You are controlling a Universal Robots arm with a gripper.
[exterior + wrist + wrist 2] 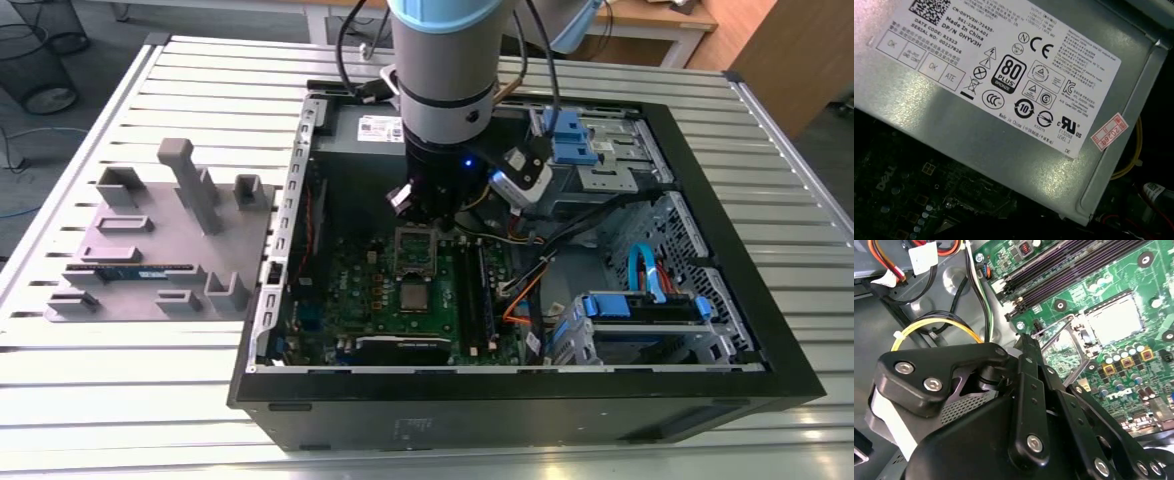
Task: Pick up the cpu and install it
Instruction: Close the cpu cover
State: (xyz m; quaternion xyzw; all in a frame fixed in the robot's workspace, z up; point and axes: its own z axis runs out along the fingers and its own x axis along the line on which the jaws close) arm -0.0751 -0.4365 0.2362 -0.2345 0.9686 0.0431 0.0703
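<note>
Slatted metal worktop bearing an open black computer case. The small silvery square cpu appears seated flat just beside the raised metal load frame. The black gripper hangs over that frame; its jaws are closed.

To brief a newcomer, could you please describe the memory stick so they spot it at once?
To the exterior view's left of the open computer case lies a grey fixture plate with upright blocks. The memory stick stands on its long edge on it, the only blue-green strip among grey shapes.
</note>
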